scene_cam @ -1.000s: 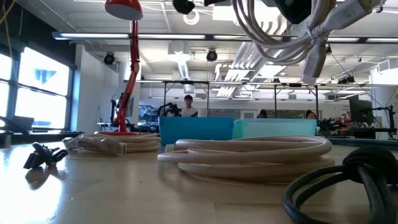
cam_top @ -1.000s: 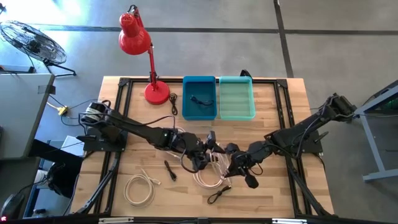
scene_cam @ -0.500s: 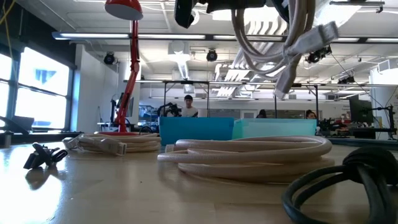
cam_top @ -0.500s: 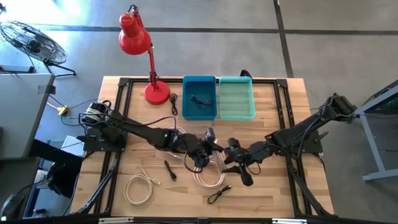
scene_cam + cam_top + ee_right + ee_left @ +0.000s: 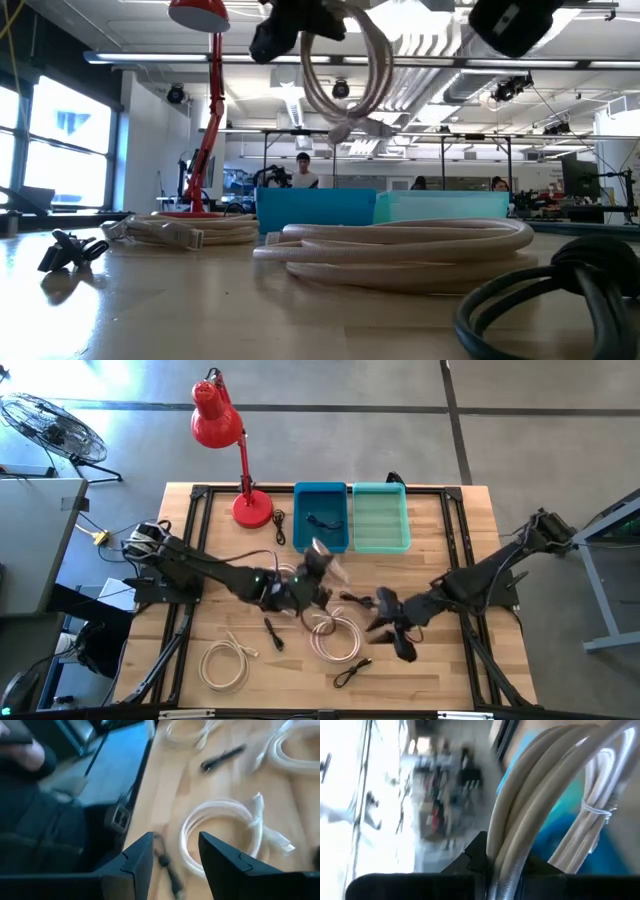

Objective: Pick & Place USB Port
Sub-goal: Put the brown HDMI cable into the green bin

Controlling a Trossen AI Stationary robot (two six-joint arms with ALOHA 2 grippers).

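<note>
Cream cable coil [image 5: 322, 565] hangs off the desk [image 5: 450, 660], clamped in the left gripper [image 5: 303, 586] jaws, just in front of the blue bin [image 5: 320, 517]. Low view shows the loop [image 5: 345, 70] dangling with a plug at the end. Right gripper [image 5: 392, 626] sits mid-desk, jaws apart and holding nothing. On the wood: a second cream coil [image 5: 337, 637], white coil [image 5: 225, 664], black cable [image 5: 352, 672], small black connector [image 5: 273, 632]. Teal bin [image 5: 380, 517] beside the blue one; red lamp [image 5: 228, 435] at the back.
</note>
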